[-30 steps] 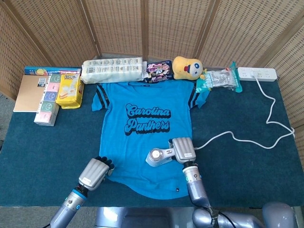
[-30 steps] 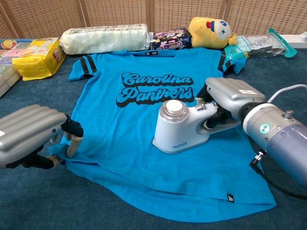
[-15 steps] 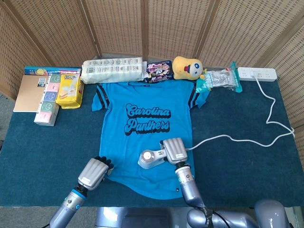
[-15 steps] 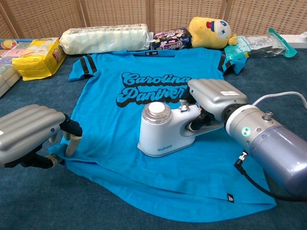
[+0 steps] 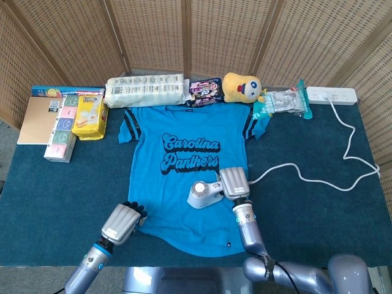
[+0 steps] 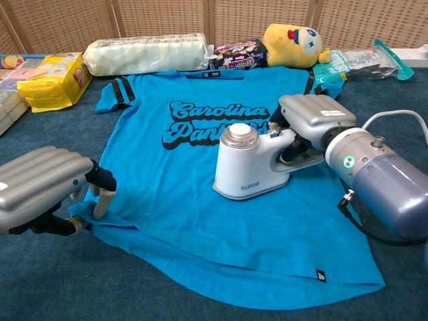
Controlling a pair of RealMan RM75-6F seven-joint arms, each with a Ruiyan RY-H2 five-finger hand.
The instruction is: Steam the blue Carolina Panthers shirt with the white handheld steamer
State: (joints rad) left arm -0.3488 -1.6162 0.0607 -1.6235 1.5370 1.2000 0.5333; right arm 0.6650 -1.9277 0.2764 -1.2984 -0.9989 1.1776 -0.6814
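The blue Carolina Panthers shirt (image 5: 184, 177) (image 6: 180, 200) lies flat on the dark table, collar toward the back. The white handheld steamer (image 5: 202, 194) (image 6: 251, 167) stands on the shirt just below the lettering, right of centre. My right hand (image 5: 233, 182) (image 6: 311, 120) grips its handle from the right. My left hand (image 5: 124, 222) (image 6: 47, 187) rests at the shirt's lower left hem, fingers curled down onto the hem's edge; whether it pinches the fabric is hidden.
The steamer's white cord (image 5: 318, 177) runs right to a power strip (image 5: 332, 94). Along the back edge sit a tissue pack (image 5: 145, 90), snack bags (image 5: 204, 90), a yellow plush toy (image 5: 242, 86) and a yellow packet (image 5: 89, 116). Boxes (image 5: 61, 131) stand at far left.
The steamer with my right hand slid left across the lower shirt, then came back right and up toward the lettering. My left hand stayed put.
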